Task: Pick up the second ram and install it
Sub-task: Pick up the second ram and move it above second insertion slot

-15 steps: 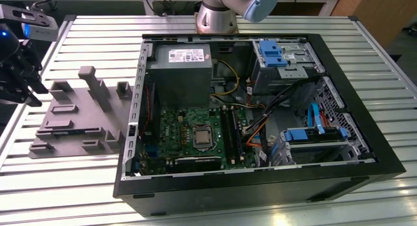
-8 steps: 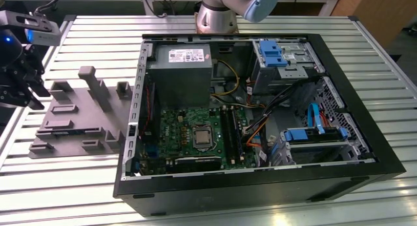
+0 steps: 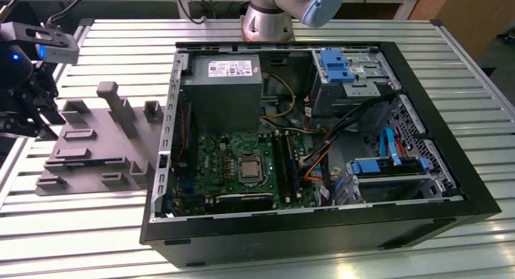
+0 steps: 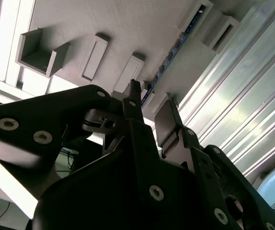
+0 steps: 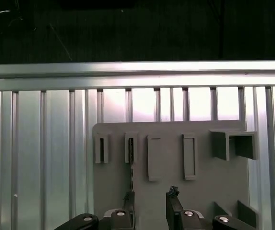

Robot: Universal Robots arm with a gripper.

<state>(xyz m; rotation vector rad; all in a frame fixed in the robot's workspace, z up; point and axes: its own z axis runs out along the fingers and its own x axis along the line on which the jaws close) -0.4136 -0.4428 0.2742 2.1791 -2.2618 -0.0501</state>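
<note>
The claw (image 5: 149, 203) hangs spread apart, gripping nothing, over the grey tray (image 5: 204, 191). Just ahead of it the second ram (image 5: 131, 165) stands on edge in the tray's slotted blocks, probably so that it can be straddled and pinched. The tray lies on the slatted worktop (image 5: 41, 143), beside the opened computer case (image 3: 322, 231).

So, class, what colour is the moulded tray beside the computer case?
Plain grey. The tray shows best in the exterior view.
</note>
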